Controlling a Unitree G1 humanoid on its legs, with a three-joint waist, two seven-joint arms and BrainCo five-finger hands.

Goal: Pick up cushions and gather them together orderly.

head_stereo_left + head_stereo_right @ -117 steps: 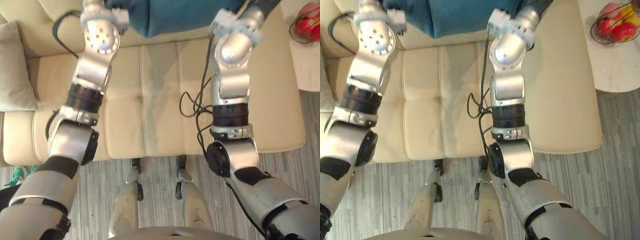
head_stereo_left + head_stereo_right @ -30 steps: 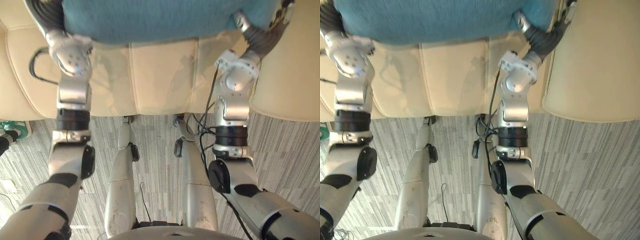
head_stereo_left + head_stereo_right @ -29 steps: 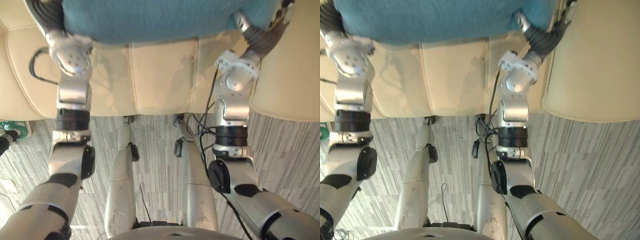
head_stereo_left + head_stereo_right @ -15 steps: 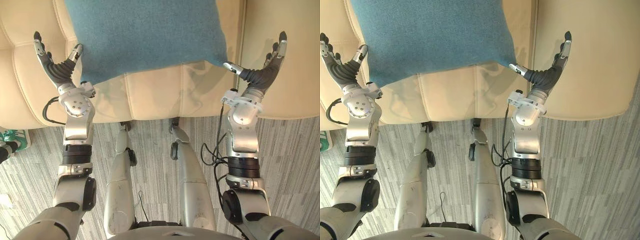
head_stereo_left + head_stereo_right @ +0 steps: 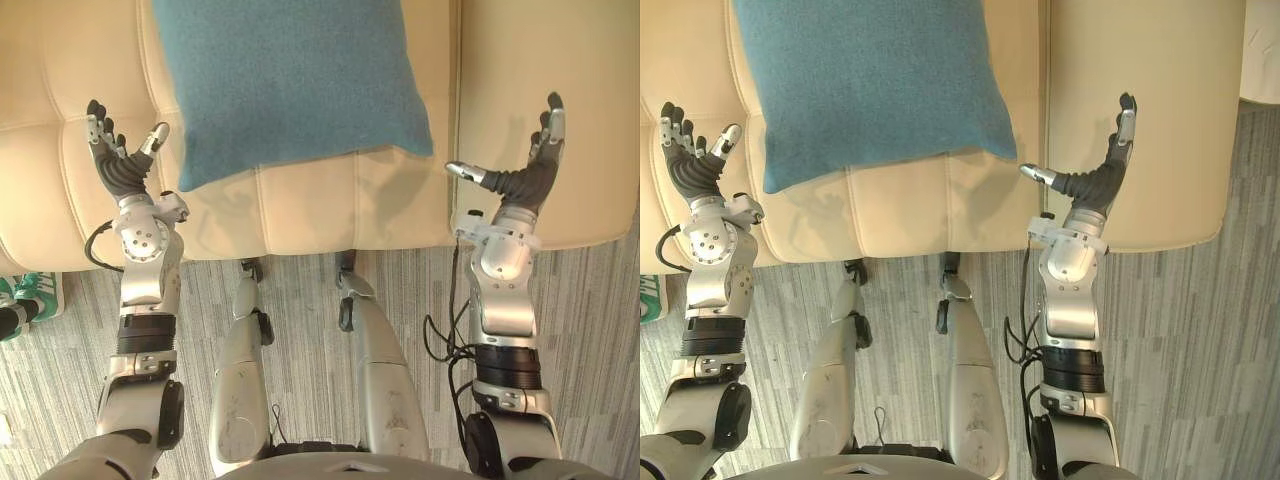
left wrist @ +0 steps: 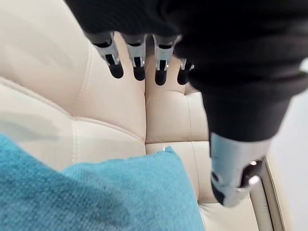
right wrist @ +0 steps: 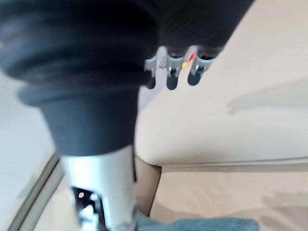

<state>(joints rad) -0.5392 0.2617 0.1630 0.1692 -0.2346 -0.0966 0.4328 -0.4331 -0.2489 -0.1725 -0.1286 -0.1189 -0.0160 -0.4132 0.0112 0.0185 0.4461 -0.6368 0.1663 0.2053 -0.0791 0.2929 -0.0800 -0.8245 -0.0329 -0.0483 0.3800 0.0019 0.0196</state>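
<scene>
L eye view: blue cushion (image 5: pixel 290 85) lies flat on the seat of a cream sofa (image 5: pixel 300 215), its near edge running a bit slanted, near L corner lower than near R corner. Left hand (image 5: pixel 120 170) is up over the seat just beside the cushion's near L corner, apart from it, fingers (image 5: pixel 97 122) straight & spread, thumb angled toward the cushion, grasping nothing. Right hand (image 5: pixel 520 185) is over the next seat section, across the seam from the cushion's near R corner, fingers straight & pointing away from the robot, thumb stuck out toward the cushion w/o touching it, grasping nothing. Grey striped floor (image 5: pixel 590 330) in front of the sofa. R eye view: same layout, cushion betw. the two hands, both clear of the fabric. L wrist view: fingers extended over the tufted cream seat, nothing in the palm; a blue cushion corner (image 6: pixel 120 197) sits on the seat near the thumb. R wrist view: fingers extended above plain cream upholstery, palm bare; a thin strip of blue cushion (image 7: pixel 202 225) shows past the thumb, by the seam betw. seat sections.
</scene>
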